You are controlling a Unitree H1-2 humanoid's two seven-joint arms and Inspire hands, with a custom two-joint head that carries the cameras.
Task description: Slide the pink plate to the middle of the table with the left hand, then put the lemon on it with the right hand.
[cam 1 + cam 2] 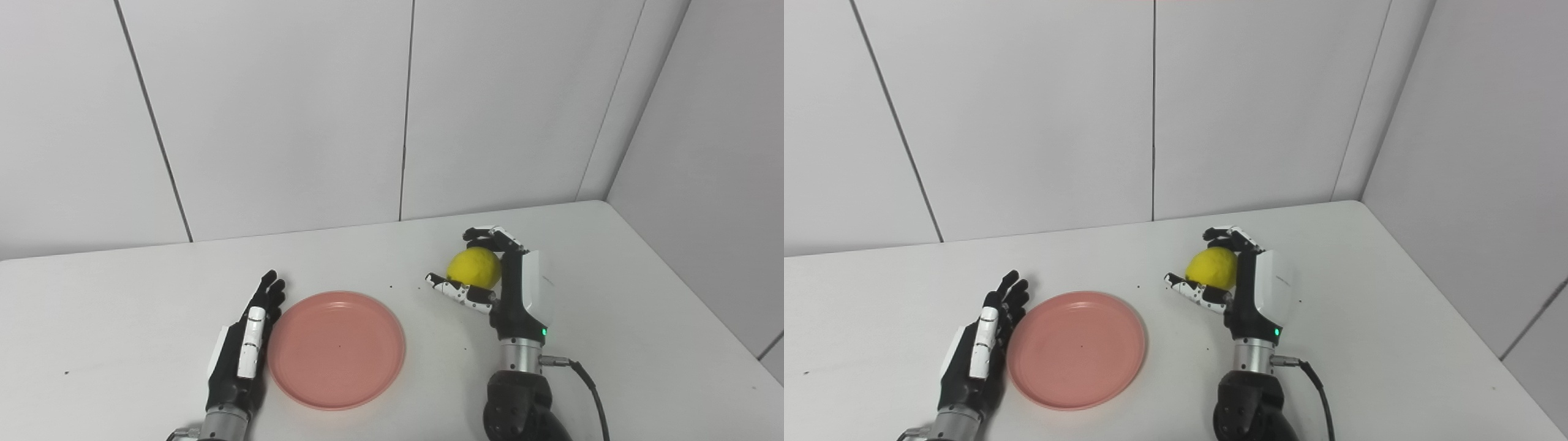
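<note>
The pink plate [335,348] lies flat on the white table [122,306], near its front middle. My left hand [245,343] rests edge-on against the plate's left rim, fingers straight and apart, holding nothing. The yellow lemon [473,267] sits to the right of the plate. My right hand [508,282] cups it, fingers curled over its far side and the thumb under its near left side. Whether the lemon is off the table I cannot tell.
Grey wall panels stand behind the table and along its right edge [674,269]. A black cable [591,392] trails from my right wrist. Bare tabletop stretches to the left of my left hand and to the right of my right arm.
</note>
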